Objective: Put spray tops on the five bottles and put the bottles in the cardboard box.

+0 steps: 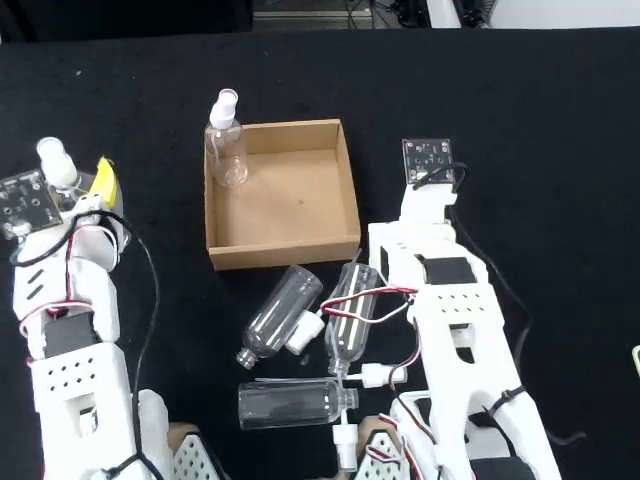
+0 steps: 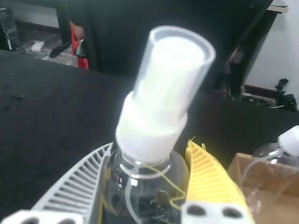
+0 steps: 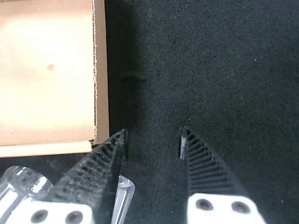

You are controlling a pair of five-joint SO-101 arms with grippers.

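1. Clear plastic, the held bottle (image 2: 145, 189) carries a white spray top (image 2: 159, 93) on its neck. It is pinched by the left gripper (image 2: 150, 148), with the grey finger (image 2: 74, 186) on one side and the yellow finger (image 2: 210, 182) on the other. In the high view this bottle is at the left edge of the frame, a little above mid-height, well apart from the cardboard box (image 1: 285, 255).
2. A second capped bottle (image 1: 226, 150) stands inside the box at its upper left corner. Its white cap rises above the box wall.
3. Three uncapped bottles lie on the black table (image 1: 520, 100) just below the box, in the lower centre of the frame.
   - The slanted bottle (image 1: 283, 312) has its open neck toward the lower left.
   - The middle bottle (image 1: 350, 315) lies beside it, nearly vertical in the frame, with red and white wires crossing over it.
   - The crosswise bottle (image 1: 290, 404) lies lowest, its neck pointing right.
4. Three loose spray tops are among them.
   - One loose top (image 1: 305, 335) is wedged between the slanted and middle bottles.
   - Another (image 1: 375, 376) lies near the middle bottle's neck.
   - The last (image 1: 347, 447) is at the bottom edge of the frame.
5. The right gripper (image 3: 153, 135) is spread with nothing between its fingers. It is above bare table just beside the box's lower right corner. Bottle ends show just beside its dark finger (image 3: 93, 172). The right arm (image 1: 440, 300) fills the lower right of the high view.
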